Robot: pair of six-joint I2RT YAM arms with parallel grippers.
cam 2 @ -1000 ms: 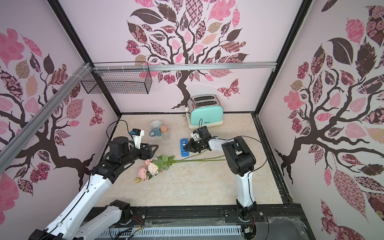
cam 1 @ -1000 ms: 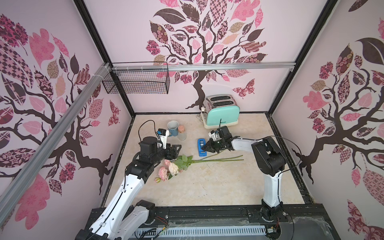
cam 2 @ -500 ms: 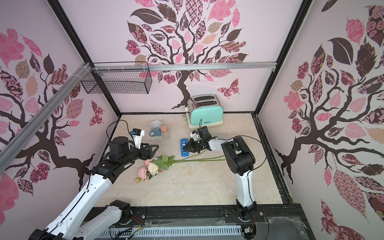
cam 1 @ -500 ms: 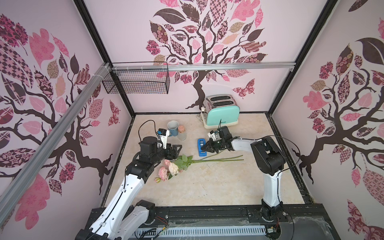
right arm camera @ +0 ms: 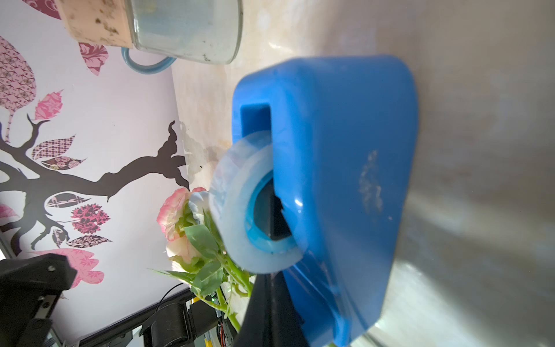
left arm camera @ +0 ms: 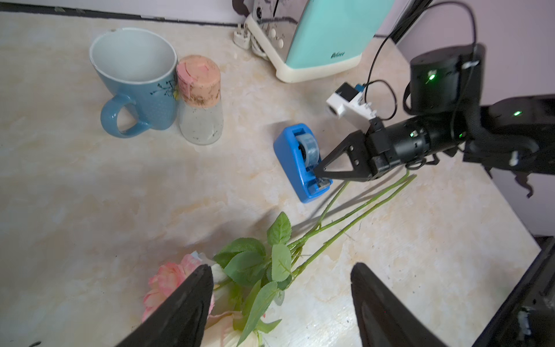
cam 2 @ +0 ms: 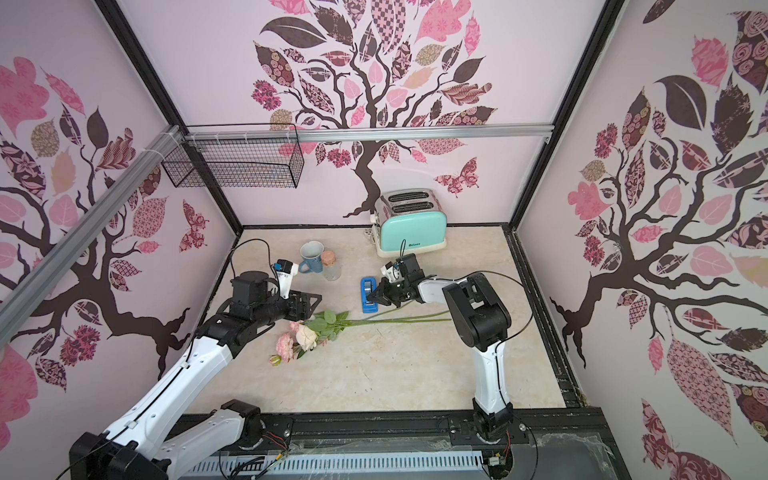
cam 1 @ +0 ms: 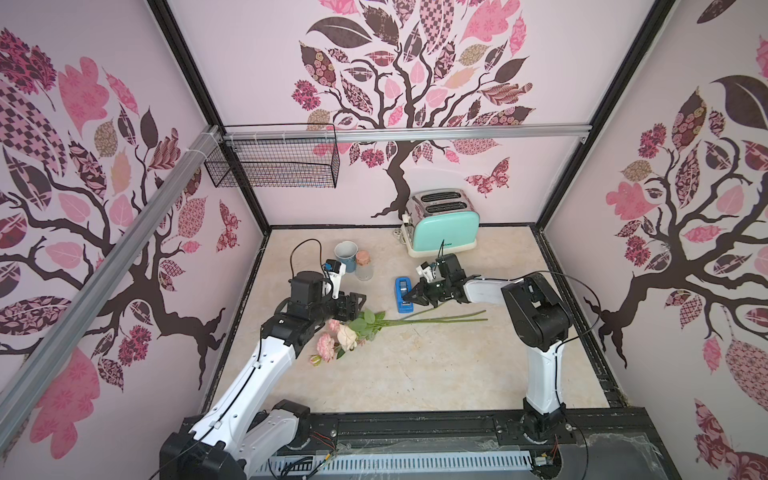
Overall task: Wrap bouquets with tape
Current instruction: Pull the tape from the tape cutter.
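Right gripper [left arm camera: 318, 172] pinched shut at the tape dispenser [left arm camera: 297, 162], left gripper [left arm camera: 280, 267] wide open over the flowers [cam 1: 345, 332]

So the right one's tips are closed tight right at the cutter end of the blue dispenser, which sits on the table [cam 1: 415, 374] just behind the stems [cam 1: 436, 321]; can't tell if there's actually a bit of tape between them. That arm has its forearm stretched low and nearly level across the table, elbow bent up over its base. The left one has both fingers [left arm camera: 192, 300] spread apart above the leaves and pink blooms, gripping nothing, arm reaching forward and tilted down. The flowers lie flat mid-table, blooms toward the left arm, stems running toward the right arm
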